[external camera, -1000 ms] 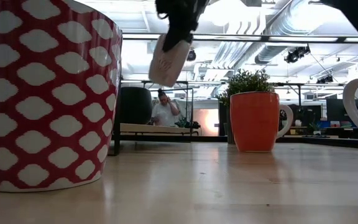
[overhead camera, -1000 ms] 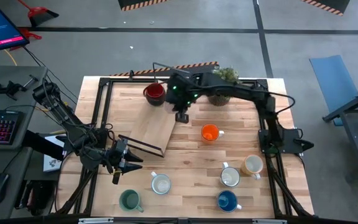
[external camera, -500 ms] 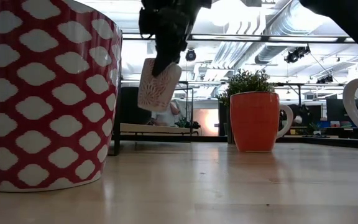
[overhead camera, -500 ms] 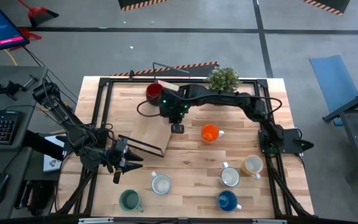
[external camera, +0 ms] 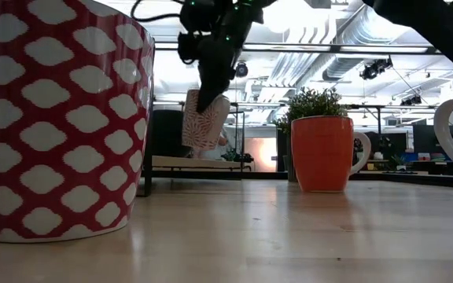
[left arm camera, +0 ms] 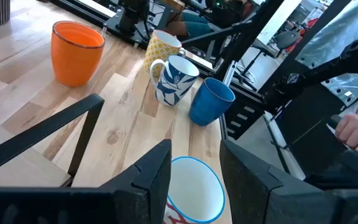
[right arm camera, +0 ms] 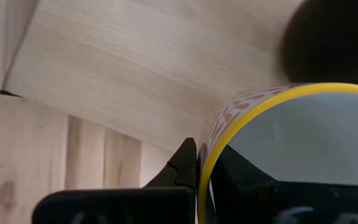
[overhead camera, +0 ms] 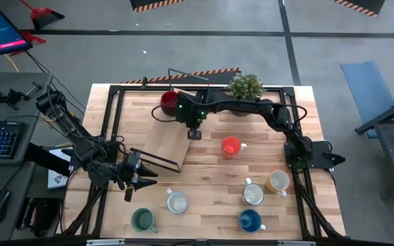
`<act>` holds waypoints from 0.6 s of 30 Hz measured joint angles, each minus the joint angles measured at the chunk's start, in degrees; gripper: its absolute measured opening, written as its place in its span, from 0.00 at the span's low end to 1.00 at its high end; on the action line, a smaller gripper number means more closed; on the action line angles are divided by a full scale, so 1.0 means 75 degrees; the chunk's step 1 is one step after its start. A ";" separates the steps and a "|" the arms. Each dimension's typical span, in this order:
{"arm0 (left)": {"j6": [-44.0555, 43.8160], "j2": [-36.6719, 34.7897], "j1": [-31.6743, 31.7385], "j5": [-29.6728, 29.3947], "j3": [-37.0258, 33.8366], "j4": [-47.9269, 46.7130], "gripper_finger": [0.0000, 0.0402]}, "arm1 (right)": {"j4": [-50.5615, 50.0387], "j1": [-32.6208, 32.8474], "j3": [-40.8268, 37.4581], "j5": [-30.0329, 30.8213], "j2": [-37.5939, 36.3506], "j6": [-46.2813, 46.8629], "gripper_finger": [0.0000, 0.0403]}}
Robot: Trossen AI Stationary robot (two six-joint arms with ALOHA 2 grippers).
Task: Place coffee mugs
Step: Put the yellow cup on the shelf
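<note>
While a patterned white mug (external camera: 205, 119) hangs above the table's rear, its yellow rim pinched by the right gripper (overhead camera: 193, 133), the left gripper (overhead camera: 137, 179) rests front-left, fingers spread and holding nothing.

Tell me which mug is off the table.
The yellow-rimmed patterned mug, pinched by its rim in the right claw. Every other visible mug stands on wood.

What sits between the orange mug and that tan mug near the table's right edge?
Nothing: in the high view, only bare wooden tabletop runs from the orange mug to the tan mug.
</note>
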 joint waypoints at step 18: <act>-0.0073 0.0000 0.0000 0.0000 0.0000 0.0006 0.31 | 0.0188 -0.1303 -0.0006 -0.0005 0.0006 -0.0316 0.00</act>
